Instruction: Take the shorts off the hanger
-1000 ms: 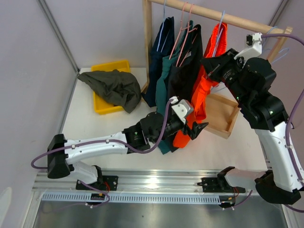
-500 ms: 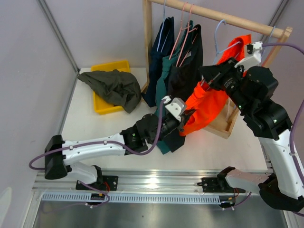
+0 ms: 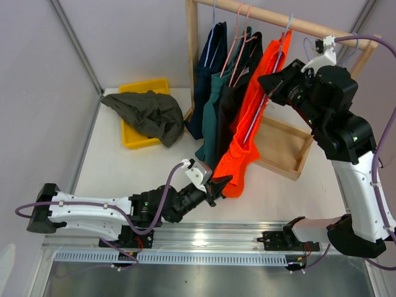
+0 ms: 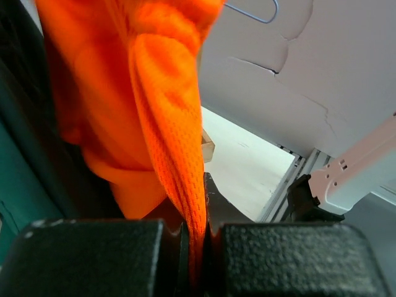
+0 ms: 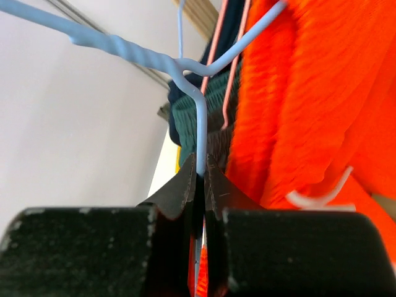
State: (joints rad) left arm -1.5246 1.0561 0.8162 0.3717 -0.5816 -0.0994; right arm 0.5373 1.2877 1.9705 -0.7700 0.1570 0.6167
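Note:
The bright orange shorts hang stretched in a long diagonal from a light blue wire hanger below the rail. My left gripper is shut on their lowest hem, and the orange mesh runs down between its pads. My right gripper is shut on one of the hanger's wire arms, with orange fabric just right of it. Navy, teal and black shorts hang on other hangers to the left. An olive pair lies on the yellow tray.
The wooden rack's rail and left post stand at the back. A yellow tray sits back left under the olive pair. A shallow wooden tray lies below the right arm. A metal rail borders the near edge.
My left gripper closed on the orange hem and pulled it toward the near edge. My right gripper swung the hanger down and right, then back up, and the shorts are drawn taut.

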